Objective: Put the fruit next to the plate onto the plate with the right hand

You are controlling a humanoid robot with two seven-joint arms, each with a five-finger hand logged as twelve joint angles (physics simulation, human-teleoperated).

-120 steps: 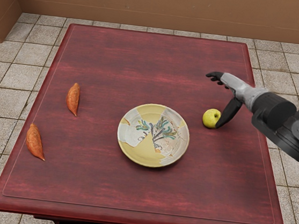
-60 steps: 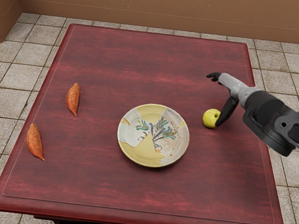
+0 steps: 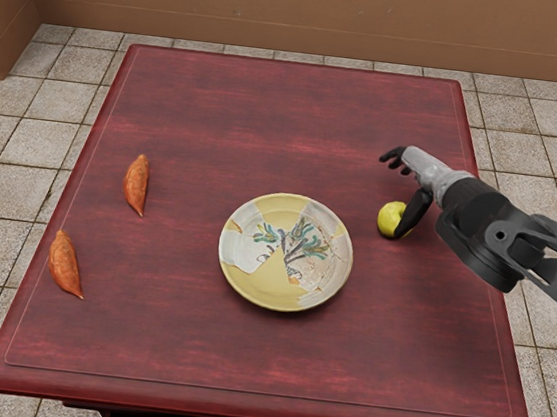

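A small yellow-green fruit [image 3: 390,217] lies on the table just right of the yellow patterned plate [image 3: 250,284]. My right hand [image 3: 405,186] reaches in from the right edge and sits directly over and beside the fruit. Its thumb hangs down against the fruit's right side, while the other fingers [image 3: 395,157] stretch out above and behind it. The hand is open and not closed around the fruit. The left arm does not show.
Two orange sweet potatoes lie on the left of the red wooden table [image 3: 219,111]: one [image 3: 136,183] mid-left, the other [image 3: 66,264] near the left edge. Tiled floor surrounds the table.
The right arm has pushed further in toward the fruit and dropped lower. The thumb now overlaps the fruit's right side. The fruit and plate have not moved.
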